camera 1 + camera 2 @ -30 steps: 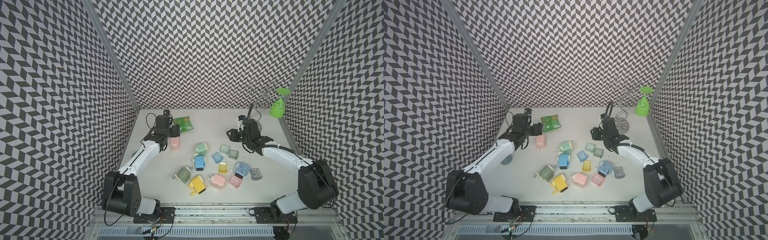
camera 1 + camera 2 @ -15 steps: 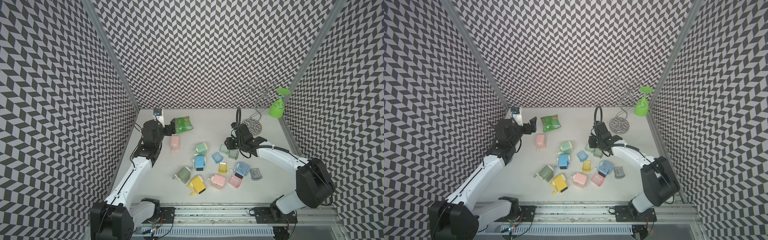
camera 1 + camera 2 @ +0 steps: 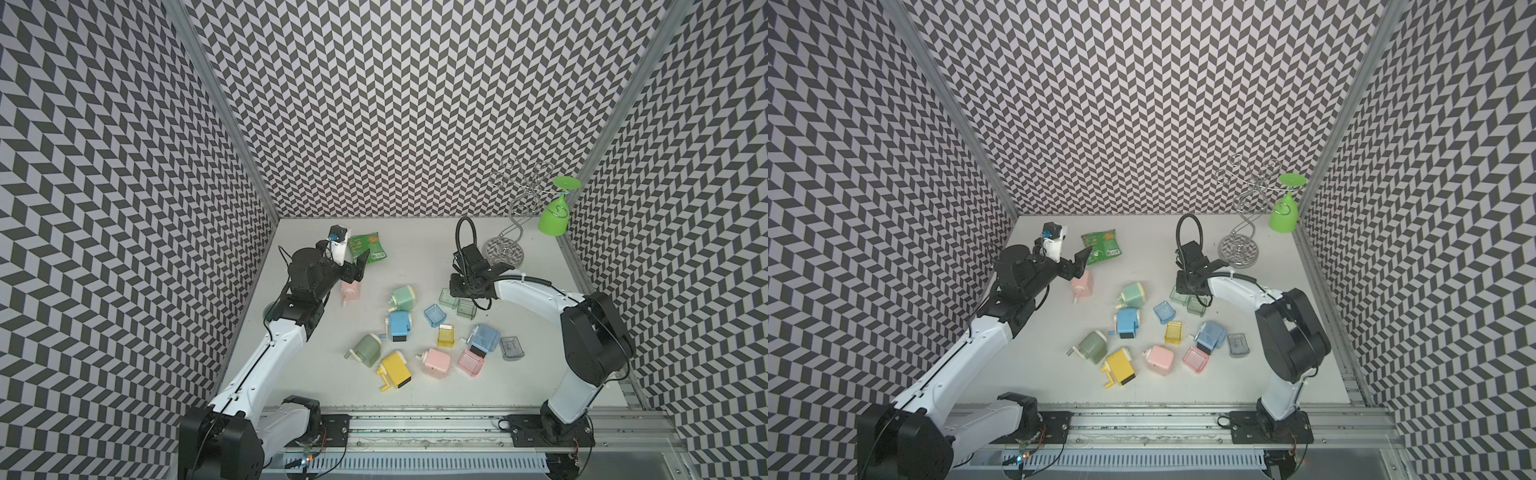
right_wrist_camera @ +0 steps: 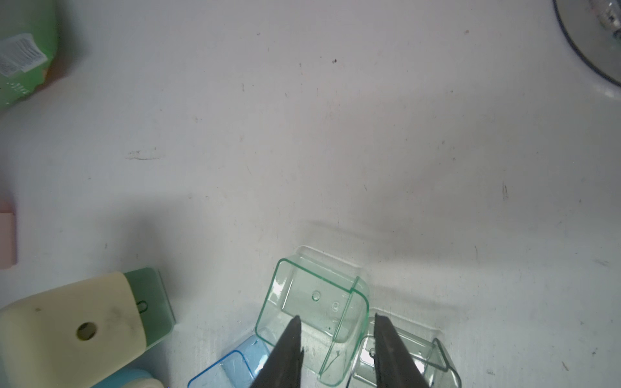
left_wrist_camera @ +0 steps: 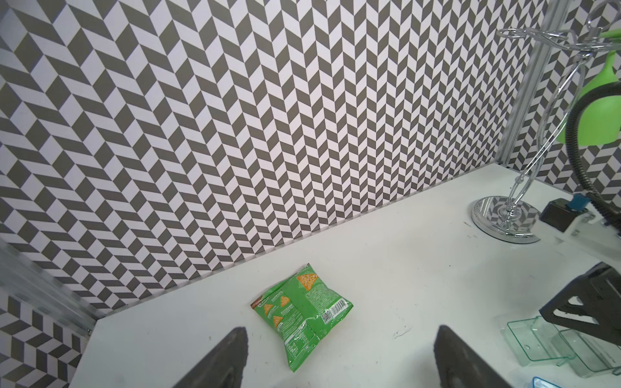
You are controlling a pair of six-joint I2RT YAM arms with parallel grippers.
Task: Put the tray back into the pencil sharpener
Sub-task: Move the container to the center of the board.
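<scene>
Down at the near edge lies a loose scatter: a yellow sharpener (image 3: 397,370), a pink tray (image 3: 471,362), a grey tray (image 3: 511,347). Further back, right of centre, the clear green tray (image 3: 449,297) sits mouth up on the table (image 3: 415,249), touching a paler tray (image 3: 466,308) on its right. The right gripper (image 4: 336,317) is directly on top of it, so that arm is plainly the nearer.

Both top views hide its tips under the wrist. The right wrist view settles it: the jaws are partly spread, one finger inside the green tray, the other outside, and the wall beside the paler tray runs between them, not visibly clamped. The tray's flat front plate is that same wall between the fingers; I wouldn't swear to its long axis.

Its likely home, the mint sharpener (image 3: 403,297), lies just left across bare table. Farther left, the left gripper (image 5: 341,331) hangs wide apart and empty near a pink sharpener (image 3: 350,291), pointed at the snack bag (image 5: 302,312) at the table's far end.
</scene>
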